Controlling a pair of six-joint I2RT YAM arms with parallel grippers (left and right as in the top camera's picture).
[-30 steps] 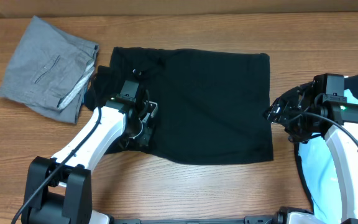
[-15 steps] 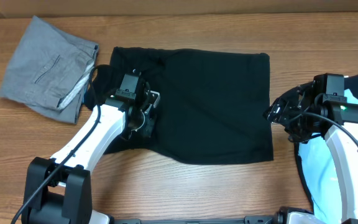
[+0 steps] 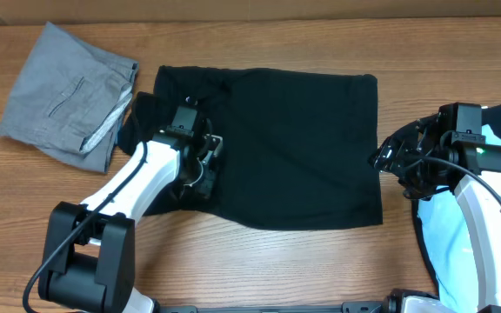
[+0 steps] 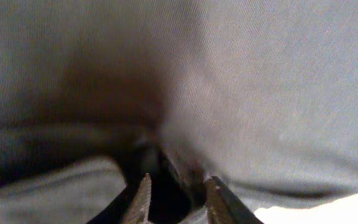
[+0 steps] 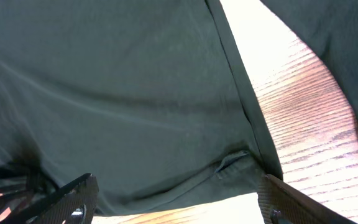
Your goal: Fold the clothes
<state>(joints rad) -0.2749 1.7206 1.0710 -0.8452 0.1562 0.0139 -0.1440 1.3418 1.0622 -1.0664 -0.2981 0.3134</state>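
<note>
Over black shirt [image 3: 303, 148], left tool [image 4: 176, 200]

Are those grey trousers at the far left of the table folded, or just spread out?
Folded. The grey trousers lie as a compact bundle, with stacked layers showing along their right edge, next to the black shirt.
</note>
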